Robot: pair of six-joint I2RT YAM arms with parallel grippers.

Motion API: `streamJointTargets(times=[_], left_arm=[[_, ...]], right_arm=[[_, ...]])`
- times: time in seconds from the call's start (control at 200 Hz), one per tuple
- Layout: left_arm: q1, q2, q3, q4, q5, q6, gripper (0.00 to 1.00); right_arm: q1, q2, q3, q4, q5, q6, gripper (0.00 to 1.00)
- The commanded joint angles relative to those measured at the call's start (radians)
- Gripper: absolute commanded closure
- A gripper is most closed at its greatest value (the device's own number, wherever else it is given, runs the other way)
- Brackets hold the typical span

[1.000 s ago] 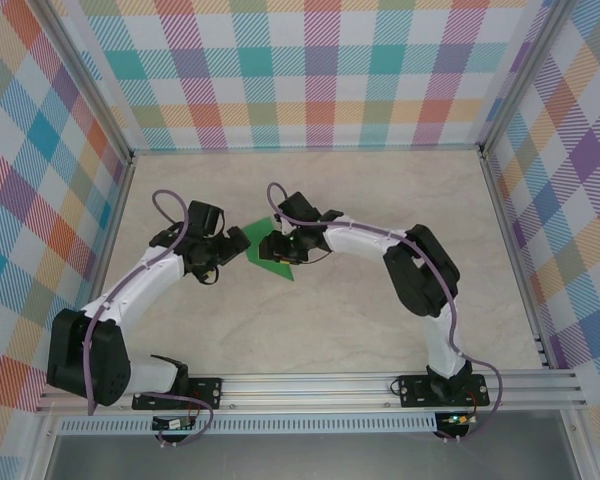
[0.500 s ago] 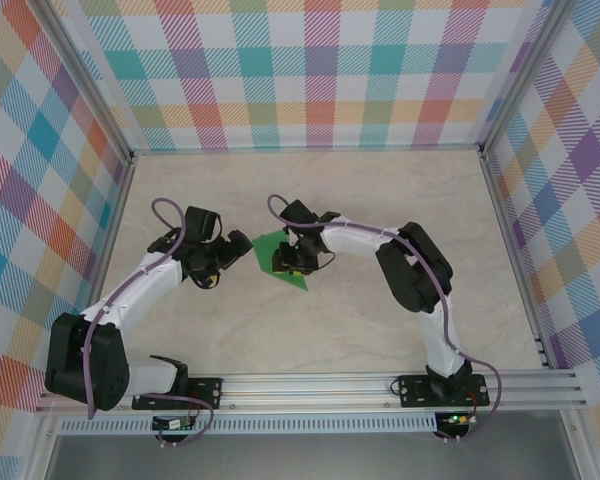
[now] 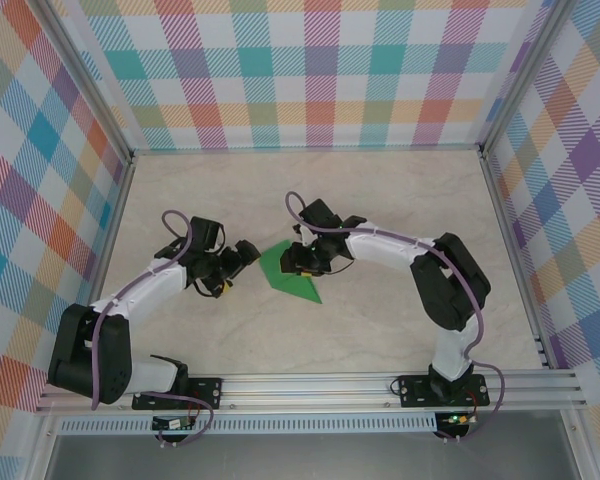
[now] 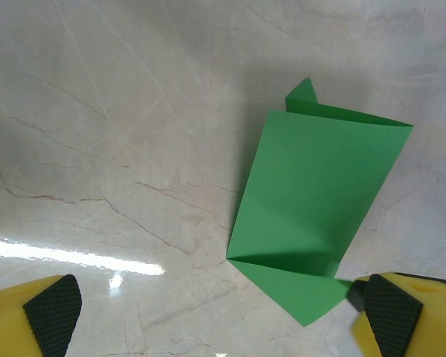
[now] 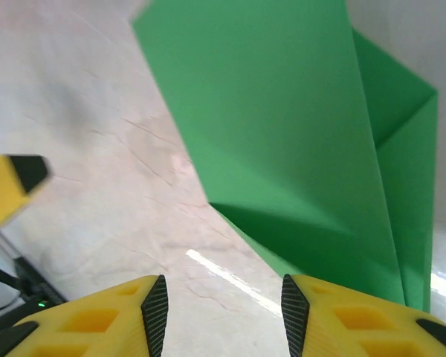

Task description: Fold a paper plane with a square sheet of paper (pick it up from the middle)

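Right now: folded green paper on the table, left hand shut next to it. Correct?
No, the left hand is open, fingers wide apart in the left wrist view. The folded green paper is on the table next to it.

The paper (image 3: 280,272) is a plain bright green, a shade darker where a fold throws shadow. The table (image 3: 380,200) under it is cream marble with thin brownish veins. The walls (image 3: 300,70) are plaid, with teal, orange, purple, yellow and pink stripes crossing on white. The arms (image 3: 378,244) are white with black joints, and purple cables (image 3: 110,308) run along them. The fingers (image 4: 7,320) are yellow, their pads (image 4: 52,312) black and cross-hatched. The rail (image 3: 310,385) is silver.
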Motion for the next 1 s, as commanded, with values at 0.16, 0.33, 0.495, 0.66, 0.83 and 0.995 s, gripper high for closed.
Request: streamJointTargets(times=[0.16, 0.33, 0.495, 0.66, 0.83, 0.995], left_arm=[[-0.022, -0.017, -0.023, 0.046, 0.057, -0.028, 0.00], [-0.035, -0.005, -0.022, 0.049, 0.065, -0.033, 0.00], [-0.047, 0.018, -0.014, 0.051, 0.065, -0.034, 0.00], [-0.058, 0.034, -0.011, 0.057, 0.056, -0.039, 0.00], [-0.066, 0.049, -0.003, 0.058, 0.052, -0.044, 0.00], [-0.076, 0.069, 0.009, 0.060, 0.056, -0.044, 0.00]], right_arm=[[-0.014, 0.023, 0.002, 0.017, -0.040, 0.002, 0.53], [-0.023, 0.033, -0.002, 0.018, -0.036, -0.004, 0.54], [-0.024, 0.000, -0.020, 0.055, -0.062, -0.017, 0.54], [-0.024, -0.066, -0.058, 0.102, -0.089, -0.037, 0.53], [-0.008, -0.106, -0.124, 0.137, -0.080, -0.040, 0.52], [-0.004, -0.105, -0.157, 0.163, -0.067, -0.022, 0.52]])
